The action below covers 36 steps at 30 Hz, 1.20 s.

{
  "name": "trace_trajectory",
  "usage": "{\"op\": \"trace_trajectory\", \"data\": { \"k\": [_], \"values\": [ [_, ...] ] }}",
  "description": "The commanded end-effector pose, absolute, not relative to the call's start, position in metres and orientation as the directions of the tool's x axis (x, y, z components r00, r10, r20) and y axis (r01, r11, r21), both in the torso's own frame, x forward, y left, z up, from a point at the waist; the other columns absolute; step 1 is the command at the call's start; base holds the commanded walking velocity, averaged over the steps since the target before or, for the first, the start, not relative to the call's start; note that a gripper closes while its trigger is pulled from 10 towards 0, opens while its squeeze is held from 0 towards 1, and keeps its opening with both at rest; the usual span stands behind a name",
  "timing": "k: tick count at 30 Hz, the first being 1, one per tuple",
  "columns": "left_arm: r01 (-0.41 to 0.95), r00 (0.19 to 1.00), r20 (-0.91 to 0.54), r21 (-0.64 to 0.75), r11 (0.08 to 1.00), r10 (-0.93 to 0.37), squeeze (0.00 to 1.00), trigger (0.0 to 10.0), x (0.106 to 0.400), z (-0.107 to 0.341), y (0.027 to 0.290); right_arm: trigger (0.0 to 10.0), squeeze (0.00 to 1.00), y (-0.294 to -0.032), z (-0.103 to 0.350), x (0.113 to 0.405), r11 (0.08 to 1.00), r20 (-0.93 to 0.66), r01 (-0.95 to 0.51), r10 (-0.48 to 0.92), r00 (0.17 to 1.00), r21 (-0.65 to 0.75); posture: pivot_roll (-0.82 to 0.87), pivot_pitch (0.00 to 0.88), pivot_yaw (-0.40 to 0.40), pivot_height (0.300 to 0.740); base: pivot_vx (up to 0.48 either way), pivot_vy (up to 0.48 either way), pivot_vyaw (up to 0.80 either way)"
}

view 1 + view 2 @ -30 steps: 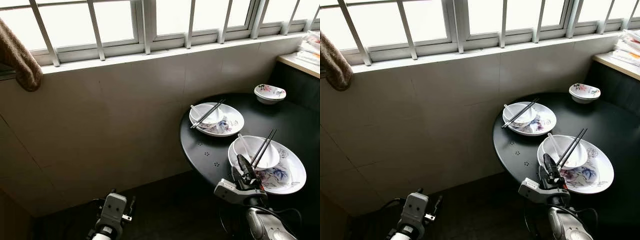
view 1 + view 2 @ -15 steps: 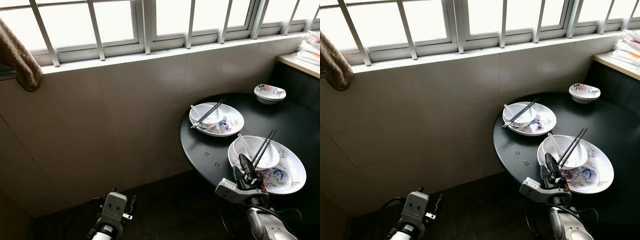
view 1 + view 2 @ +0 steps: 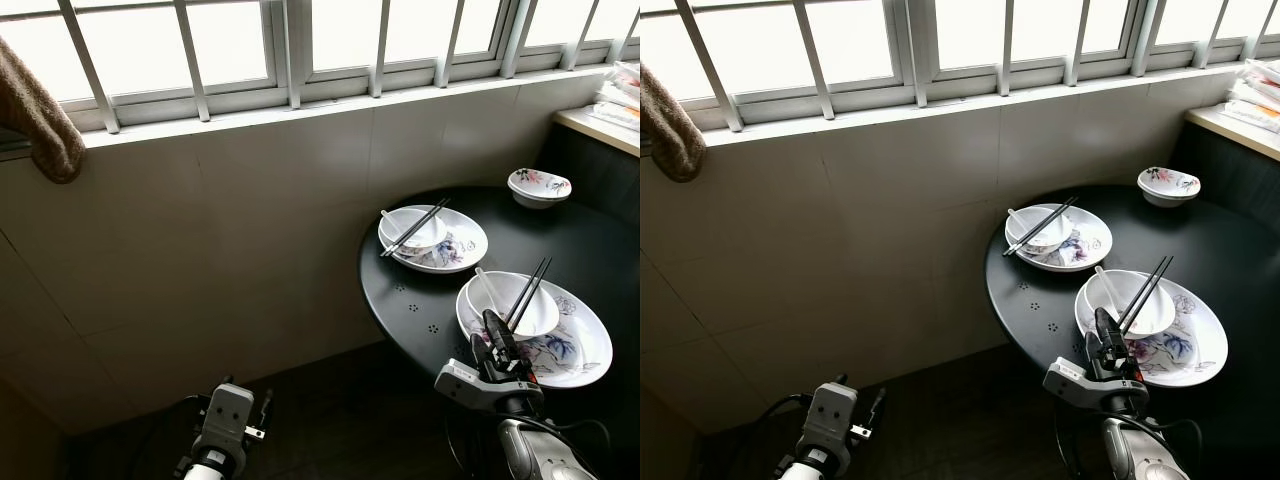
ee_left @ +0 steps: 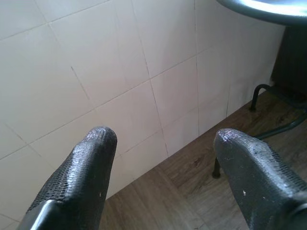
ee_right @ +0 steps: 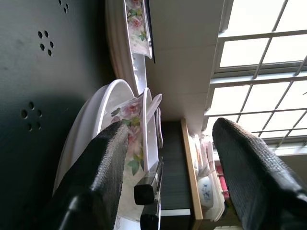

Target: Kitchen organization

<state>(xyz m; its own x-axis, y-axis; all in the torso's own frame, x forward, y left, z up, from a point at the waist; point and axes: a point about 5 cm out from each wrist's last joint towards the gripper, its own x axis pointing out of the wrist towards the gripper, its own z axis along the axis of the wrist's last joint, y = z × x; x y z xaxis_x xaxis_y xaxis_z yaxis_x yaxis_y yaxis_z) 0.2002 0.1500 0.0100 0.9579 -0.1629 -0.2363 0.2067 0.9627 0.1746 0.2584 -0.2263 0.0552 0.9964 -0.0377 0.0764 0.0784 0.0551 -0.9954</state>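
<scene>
Floral white ceramic plate [image 3: 572, 352], lower right on the round black table [image 3: 430, 300], carries bowl and chopsticks; we judge it brittle, slick — grip the rim. Right gripper [image 3: 500, 337] spread at its edge; left gripper [image 4: 163, 182] spread, idle

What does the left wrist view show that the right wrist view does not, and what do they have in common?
The left wrist view has the left gripper open, low before a tiled wall, with wooden floor and a dark metal table leg.

The right wrist view has the right gripper open at the near floral plate, with its white bowl and black chopsticks, the far plate beyond, and the barred window.

Both include the round dark table: its edge on the left, its top on the right.
</scene>
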Motion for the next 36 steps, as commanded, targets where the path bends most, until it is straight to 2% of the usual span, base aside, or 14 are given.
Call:
{"op": "trace_trajectory", "data": {
  "k": [1,14,15,17,19,20,21,22,23,24,25,26,27,36],
  "values": [
    [0.211,0.958,-0.233,0.171,0.962,-0.168,0.00,10.0,0.2012,0.0102,0.1499,10.0,0.00,-0.2327,0.0570,0.2577,0.053,0.078,0.082,-0.066,0.995,-0.995,-0.08,0.000,0.003,0.740,0.000,0.000,0.00],
    [0.211,0.958,-0.231,0.170,0.963,-0.169,0.00,10.0,0.2010,0.0105,0.1498,10.0,0.00,-0.2378,0.0566,0.2560,0.092,0.071,0.082,-0.122,0.990,-0.992,-0.09,0.000,0.003,0.740,0.000,0.000,0.00],
    [0.211,0.958,-0.231,0.170,0.963,-0.169,0.00,10.0,0.2011,0.0105,0.1497,9.3,0.00,-0.2380,0.0564,0.2559,0.093,0.069,0.081,-0.123,0.990,-0.992,-0.09,0.000,0.003,0.740,0.000,0.000,0.00],
    [0.211,0.958,-0.230,0.171,0.963,-0.169,0.00,10.0,0.2011,0.0106,0.1496,5.4,0.00,-0.2381,0.0559,0.2556,0.098,0.065,0.077,-0.126,0.990,-0.992,-0.09,0.000,0.003,0.740,0.000,0.000,0.00],
    [0.211,0.958,-0.230,0.171,0.962,-0.169,0.00,10.0,0.2011,0.0107,0.1494,4.9,0.00,-0.2381,0.0557,0.2555,0.101,0.063,0.076,-0.127,0.990,-0.992,-0.09,0.000,0.003,0.740,0.000,0.000,0.00],
    [0.211,0.958,-0.230,0.170,0.962,-0.170,0.00,10.0,0.2011,0.0107,0.1494,3.1,0.00,-0.2380,0.0557,0.2555,0.101,0.063,0.076,-0.127,0.990,-0.992,-0.09,0.000,0.003,0.740,0.000,0.000,0.00],
    [0.211,0.958,-0.230,0.170,0.962,-0.170,0.00,10.0,0.2011,0.0106,0.1494,3.1,0.00,-0.2379,0.0556,0.2555,0.101,0.064,0.077,-0.127,0.990,-0.992,-0.09,0.000,0.003,0.740,0.000,0.000,0.00],
    [0.211,0.958,-0.230,0.170,0.962,-0.170,0.00,10.0,0.2011,0.0107,0.1493,1.5,0.00,-0.2379,0.0557,0.2555,0.101,0.064,0.077,-0.126,0.990,-0.992,-0.09,0.000,0.003,0.740,0.000,0.000,0.00],
    [0.211,0.958,-0.230,0.170,0.962,-0.170,0.00,10.0,0.2011,0.0107,0.1493,1.5,0.00,-0.2379,0.0557,0.2555,0.101,0.064,0.077,-0.126,0.990,-0.992,-0.09,0.000,0.003,0.740,0.000,0.000,0.00],
    [0.211,0.958,-0.230,0.170,0.962,-0.170,0.00,10.0,0.2013,0.0107,0.1493,4.4,0.00,-0.2375,0.0563,0.2558,0.099,0.072,0.084,-0.127,0.989,-0.992,-0.08,0.000,0.003,0.740,0.000,0.000,0.00],
    [0.211,0.958,-0.230,0.171,0.962,-0.170,0.00,10.0,0.2014,0.0107,0.1492,4.4,0.00,-0.2373,0.0568,0.2561,0.097,0.077,0.090,-0.127,0.989,-0.991,-0.08,0.000,0.003,0.740,0.000,0.000,0.00],
    [0.211,0.958,-0.229,0.171,0.962,-0.170,0.00,10.0,0.2015,0.0108,0.1493,6.6,0.00,-0.2371,0.0572,0.2563,0.096,0.080,0.093,-0.127,0.989,-0.991,-0.08,0.000,0.003,0.740,0.000,0.000,0.00],
    [0.211,0.959,-0.229,0.171,0.962,-0.170,0.00,10.0,0.2016,0.0108,0.1493,10.0,0.00,-0.2369,0.0574,0.2565,0.095,0.082,0.095,-0.127,0.988,-0.991,-0.08,0.000,0.003,0.740,0.000,0.000,0.00],
    [0.210,0.959,-0.228,0.171,0.963,-0.169,0.00,10.0,0.2017,0.0109,0.1494,10.0,0.00,-0.2369,0.0549,0.2557,0.098,0.068,0.081,-0.134,0.989,-0.992,-0.08,0.000,0.001,0.740,0.000,0.000,0.00]
  ]
}}
